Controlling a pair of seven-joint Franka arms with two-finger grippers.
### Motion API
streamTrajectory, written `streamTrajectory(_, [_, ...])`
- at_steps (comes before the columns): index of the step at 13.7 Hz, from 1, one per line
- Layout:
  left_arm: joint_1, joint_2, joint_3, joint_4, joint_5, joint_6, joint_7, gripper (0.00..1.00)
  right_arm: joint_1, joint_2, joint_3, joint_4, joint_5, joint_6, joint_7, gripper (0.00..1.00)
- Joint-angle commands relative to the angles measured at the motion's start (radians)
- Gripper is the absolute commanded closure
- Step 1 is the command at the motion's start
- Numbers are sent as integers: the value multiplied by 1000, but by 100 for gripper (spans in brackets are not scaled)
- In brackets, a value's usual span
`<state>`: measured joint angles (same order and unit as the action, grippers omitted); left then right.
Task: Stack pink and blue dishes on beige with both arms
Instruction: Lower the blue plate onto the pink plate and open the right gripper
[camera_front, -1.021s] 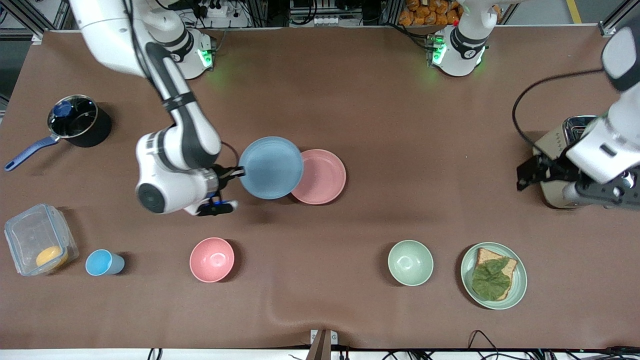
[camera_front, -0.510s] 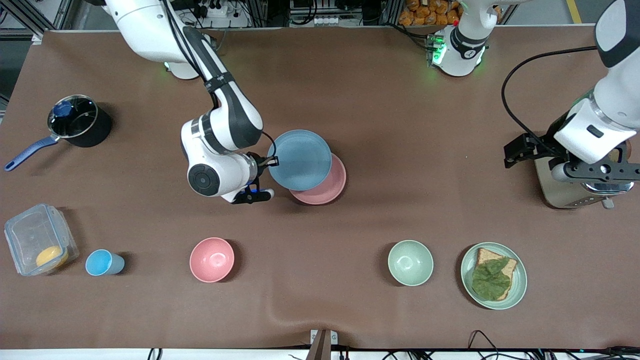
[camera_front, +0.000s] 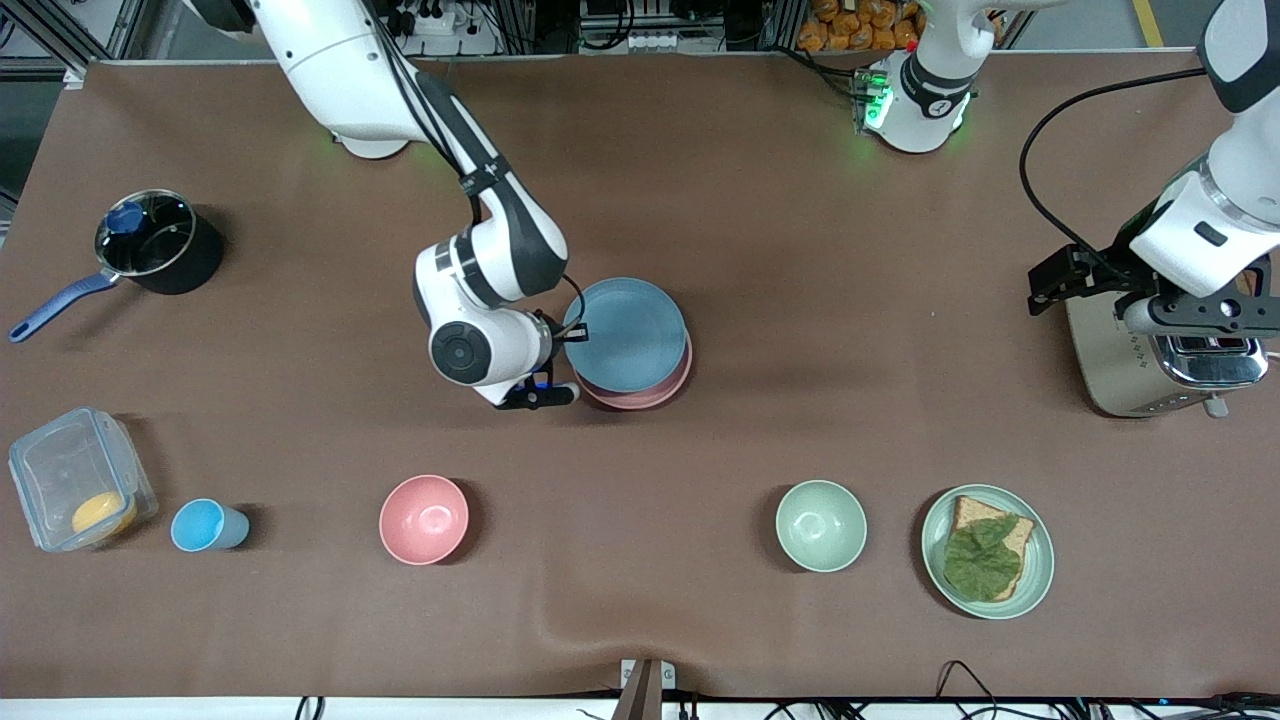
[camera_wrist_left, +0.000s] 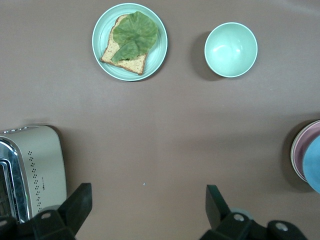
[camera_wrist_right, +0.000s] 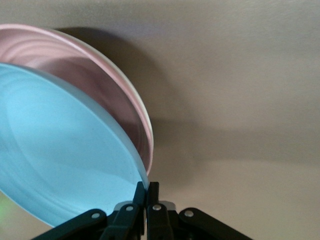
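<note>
My right gripper (camera_front: 574, 335) (camera_wrist_right: 146, 192) is shut on the rim of the light blue plate (camera_front: 625, 335) (camera_wrist_right: 65, 155) (camera_wrist_left: 315, 170). The plate hangs slightly tilted, right over the pale pink plate (camera_front: 655, 397) (camera_wrist_right: 90, 75) (camera_wrist_left: 303, 147). I cannot tell whether the two touch. Only a thin cream edge of the beige plate (camera_wrist_right: 145, 116) (camera_wrist_left: 292, 152) shows under the pink one. My left gripper (camera_front: 1200, 320) (camera_wrist_left: 148, 197) waits open and empty in the air over the toaster, at the left arm's end of the table.
The toaster (camera_front: 1130, 375) (camera_wrist_left: 35, 165) stands under the left hand. Nearer the front camera sit a green plate with toast and a leaf (camera_front: 1040, 560), a green bowl (camera_front: 821, 525), a pink bowl (camera_front: 424, 518), a blue cup (camera_front: 205, 525) and a clear box (camera_front: 75, 480). A black pot (camera_front: 160, 245) stands at the right arm's end.
My right arm carried the blue plate toward the left arm's end until it covers nearly all of the pink plate. My left hand shifted a little over the toaster.
</note>
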<state>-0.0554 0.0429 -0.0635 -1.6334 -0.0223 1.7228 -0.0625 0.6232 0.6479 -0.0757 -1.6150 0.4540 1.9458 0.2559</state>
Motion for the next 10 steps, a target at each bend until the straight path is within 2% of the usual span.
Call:
streamTrajectory(1, [-12,-15,2,-25,-16,14,1,0,12,15,-13,30,34,4,17,100])
streamTrajectory(2, [-12,-17,-4,-23,-16,14,1,0,12,21,-13,30,51,13,16,91])
streamTrajectory(3, [-8,-17,-4,-20,-11,12,1,0,13,22,-13,30,57,30,16,66])
streamTrajectory(4, [-1,-17,-4,-22,-11,12,3,0,15,24,-13,30,58,56,16,9])
streamTrajectory(5, [-3,-17,-1,-20,-4,12,7,0,10,24,-13,30,58,68,13,0])
streamTrajectory(8, [3,-17,5,-20,-4,9,13,0,-25,9,-15,55,57,39,5,0])
streamTrajectory(10, [8,-15,5,-17,-4,11,12,0,-71,4,-15,87,55,-26,-6,0])
